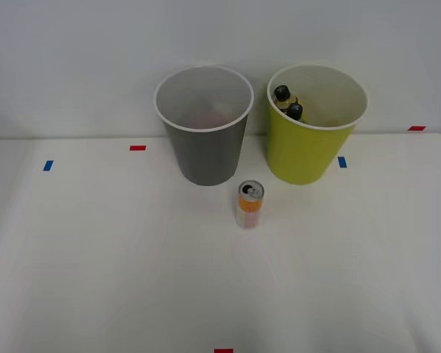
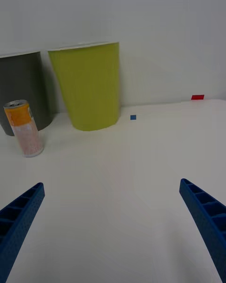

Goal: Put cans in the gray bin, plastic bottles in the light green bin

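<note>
White counter [image 1: 117, 265], two tall tapered bins standing side by side near its far edge, against the wall. Gray bin [image 1: 204, 154] on the left: dark gray outside, white rim, pale inside, upright. Light green bin [image 1: 305, 151] on the right: yellow-green outside, white rim, pale inside, upright, a small gap between the two. Two plastic bottles [image 1: 288, 103] lie inside the green bin by its left inner wall, round black caps up, yellowish bodies just visible below the caps.

Can [image 1: 249, 204] stands upright on the counter just in front of the gap between the bins, nearer the gray one, touching neither. Slim, far shorter than the bins, silver top with pull tab, orange upper side, whitish lower side with faint print.

Right pincer [image 2: 110, 226] is wide apart, blue ribbed fingers [image 2: 207, 221] at the two corners of the wrist view, nothing between them, low over bare counter on the near side of the bins. In that view the can sits in front of the gray bin, well off from the fingers.

Small red tape marks [image 1: 138, 148] and blue tape marks [image 1: 48, 165] on the counter near the far edge; another red one at the near edge.
</note>
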